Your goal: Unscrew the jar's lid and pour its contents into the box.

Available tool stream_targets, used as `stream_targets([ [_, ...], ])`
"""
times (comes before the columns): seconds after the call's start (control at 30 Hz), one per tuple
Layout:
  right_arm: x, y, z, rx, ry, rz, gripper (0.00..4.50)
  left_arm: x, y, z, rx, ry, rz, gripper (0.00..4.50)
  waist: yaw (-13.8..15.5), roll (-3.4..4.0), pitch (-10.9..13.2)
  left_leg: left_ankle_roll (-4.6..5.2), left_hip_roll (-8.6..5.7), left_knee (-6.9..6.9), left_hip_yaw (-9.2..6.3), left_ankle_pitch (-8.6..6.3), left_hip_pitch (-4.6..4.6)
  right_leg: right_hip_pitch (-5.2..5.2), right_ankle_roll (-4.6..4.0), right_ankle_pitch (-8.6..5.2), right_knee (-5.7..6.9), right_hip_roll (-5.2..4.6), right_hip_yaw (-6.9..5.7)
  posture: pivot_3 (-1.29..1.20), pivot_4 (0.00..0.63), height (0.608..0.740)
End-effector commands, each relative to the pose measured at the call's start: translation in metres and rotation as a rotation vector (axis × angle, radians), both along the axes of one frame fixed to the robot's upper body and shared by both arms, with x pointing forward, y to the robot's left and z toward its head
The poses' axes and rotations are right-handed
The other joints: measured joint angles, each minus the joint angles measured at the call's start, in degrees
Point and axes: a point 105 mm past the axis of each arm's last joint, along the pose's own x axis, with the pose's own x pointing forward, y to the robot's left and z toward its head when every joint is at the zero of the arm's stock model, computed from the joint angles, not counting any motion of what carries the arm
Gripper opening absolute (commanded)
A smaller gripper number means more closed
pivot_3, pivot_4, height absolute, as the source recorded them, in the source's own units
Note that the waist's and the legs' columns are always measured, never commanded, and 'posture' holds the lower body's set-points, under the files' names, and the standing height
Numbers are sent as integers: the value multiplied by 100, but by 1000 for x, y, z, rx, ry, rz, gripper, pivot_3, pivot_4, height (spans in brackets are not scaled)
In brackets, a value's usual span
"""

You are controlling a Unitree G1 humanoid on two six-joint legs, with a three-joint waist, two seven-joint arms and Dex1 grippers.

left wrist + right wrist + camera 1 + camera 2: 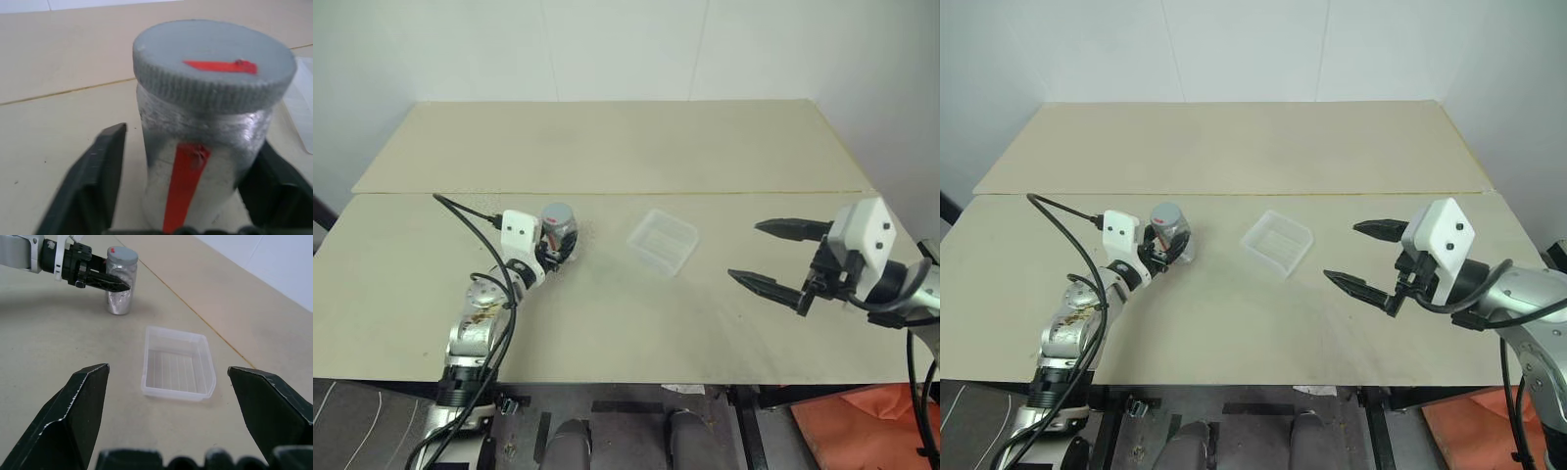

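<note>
**Left gripper closing around the jar, lid not yet turned**

Head views: the jar [558, 231] stood upright on the table [607, 323], left of the middle and just on the near side of the seam between the two boards, well in from every edge; the lid [557, 213] was on it. The left gripper [555, 251] reached in level from the near-left with its black fingers on either side of the jar's body; how firmly they pressed could not be told from here. The box [663, 242] lay near the table's middle, to the right of the jar and clear of it, open side up and seemingly empty. The right gripper [771, 257] hovered over the table's right part with its fingers spread wide and nothing between them.

Left wrist view: the jar's silvery body [195, 161] sat between the two fingers [98, 171]; one seemed to touch the wall, while a narrow gap showed beside the other, so I judged the grasp nearly made but not certain; the ridged lid [215, 68] bore a red strip on top.

Right wrist view: the spread fingers [73, 416] framed the box [178, 363], with the jar [120, 284] and the left gripper [100, 280] beyond.

The step in hand looked like securing the jar; next the right gripper would take hold of the box and bring it to the jar; bare table lay all round, so there was no obstacle.
</note>
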Motion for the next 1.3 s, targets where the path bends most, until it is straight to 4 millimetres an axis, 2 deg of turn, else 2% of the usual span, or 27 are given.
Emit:
stream_targets([
  [0.03, -5, 1, 12, -1, -54, 1, 4500, 4, -2, 11, 10, -57, -7, 1914, -1, 0, 0, 0, 0, 0, 0, 0, 0, 0, 0, 0, 0, 0, 0, 0, 150, 740],
  [0.13, -6, 1, 12, 0, -53, 0, 4500, 7, -4, 12, 15, -70, -8, 1901, 12, 0, 0, 0, 0, 0, 0, 0, 2, 2, 0, 0, 2, 0, -1, 0, 150, 740],
  [0.27, -5, 4, 11, 7, -54, 8, 4500, 2, -17, 29, 51, -122, -115, 1901, 24, 0, 0, 0, 0, 0, 0, 0, 1, 4, 1, 0, -3, 0, -1, 0, 150, 740],
  [0.43, 0, 22, 19, 67, -72, 88, 4500, -23, -24, 62, 43, -144, -396, 1901, -58, 0, 0, -1, 1, -1, 0, 1, 3, 0, 1, 0, 2, 1, 0, 0, 150, 740],
  [0.53, 5, 39, 25, 131, -50, 167, 4500, -39, -29, 76, 64, -117, -593, 1901, -72, 1, 0, -1, 2, -1, -1, 1, 5, 1, 1, 0, 5, 2, 0, 0, 150, 740],
  [0.7, 11, 71, 32, 187, -7, 275, 4500, -48, -47, 85, 110, -82, -821, 1901, -52, 2, 1, -1, 1, -2, -3, 1, 1, -1, 1, -1, 1, 2, -2, 0, 150, 740],
  [0.9, 23, 102, 47, 223, 15, 320, 4500, -49, -70, 91, 128, -106, -972, 1901, -62, 2, 1, -2, 1, -1, -6, 1, -6, -8, 1, -1, 3, 2, -4, 0, 150, 740],
  [1.1, 38, 119, 51, 207, 14, 287, 4500, -46, -83, 96, 138, -140, -1034, 1901, -82, 3, 1, -3, 1, -1, -6, 2, -13, -23, -1, -1, 9, 2, -3, 0, 150, 740],
  [1.3, 41, 129, 50, 204, 24, 289, 4500, -49, -87, 94, 148, -152, -1066, 1901, -84, 4, 2, -3, 1, -1, -7, 2, -19, -29, -1, -1, 11, 2, -3, 0, 150, 740],
])
